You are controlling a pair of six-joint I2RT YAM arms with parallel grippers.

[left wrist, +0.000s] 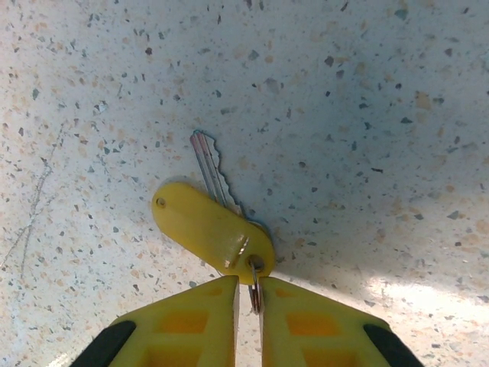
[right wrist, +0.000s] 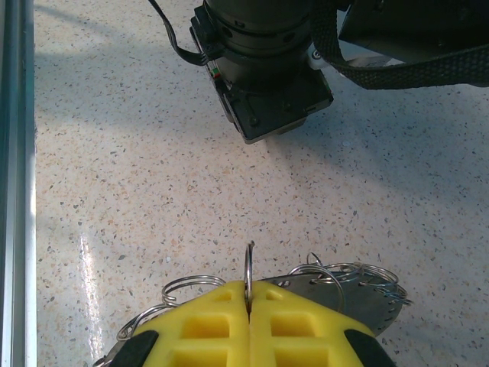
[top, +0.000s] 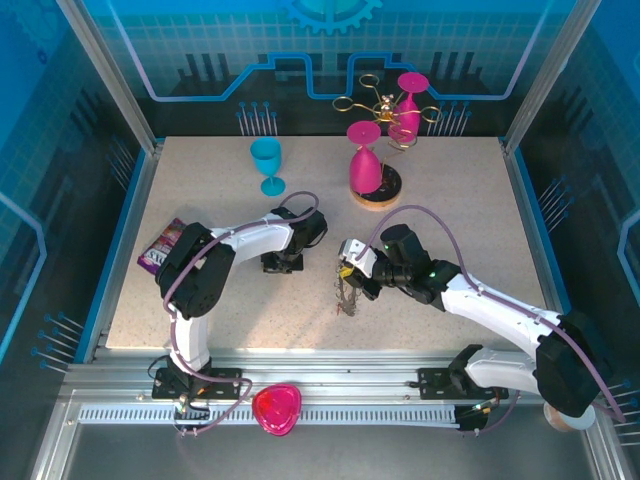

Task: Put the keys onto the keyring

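The right tool (right wrist: 248, 294) is clamped tight on one wire loop (right wrist: 249, 264) of the keyring (right wrist: 359, 302), presumably to hold it steady for the other arm. The left tool (left wrist: 249, 284) has its jaws almost together around the small ring of a yellow-headed key (left wrist: 210, 222) lying flat on the bench (left wrist: 344, 115). I can't tell whether it truly pinches.

Keyring partly hidden
Behind the right gripper (right wrist: 249, 290), most of the keyring (right wrist: 363, 306) is covered; the lower edge crops it.
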